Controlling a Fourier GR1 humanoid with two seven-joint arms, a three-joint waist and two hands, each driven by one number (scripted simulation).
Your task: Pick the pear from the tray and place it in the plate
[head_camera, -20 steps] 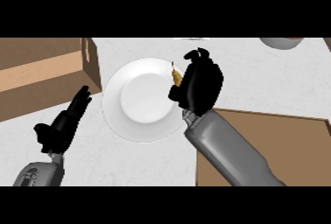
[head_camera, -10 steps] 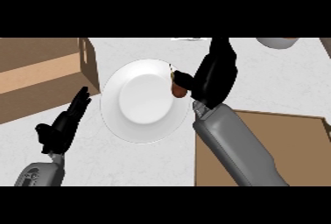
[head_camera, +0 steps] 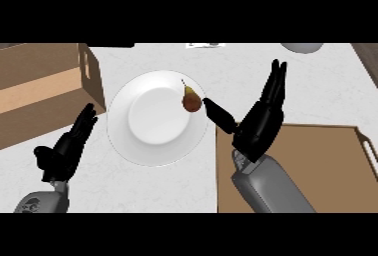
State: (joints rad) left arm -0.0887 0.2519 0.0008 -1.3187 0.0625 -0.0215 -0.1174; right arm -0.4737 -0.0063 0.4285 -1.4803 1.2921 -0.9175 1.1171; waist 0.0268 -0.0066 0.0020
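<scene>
The right hand [head_camera: 258,125] is seen spread open, its fingers straight and pointed away from the robot, with nothing held in it. Only the thumb [head_camera: 218,115] is stretched out to the hand's left. Just beyond the thumb's tip the pear [head_camera: 192,101] is found; whether the two touch cannot be told. The pear lies to the left of the hand and slightly ahead of its palm, with its long axis running roughly parallel to the straight fingers, stem end farthest from the robot. It rests inside the plate [head_camera: 148,135], on the part nearest this hand, close to the rim. Behind and beneath the forearm the tray [head_camera: 325,165] is seen on the tabletop [head_camera: 221,70], with no pear in it. The placing is therefore judged done. Any withdrawal is best taken to the hand's right, away from the fruit, so that the thumb is not swept across it. The left hand [head_camera: 68,147] is seen resting open to the plate's left, farther from the pear.
</scene>
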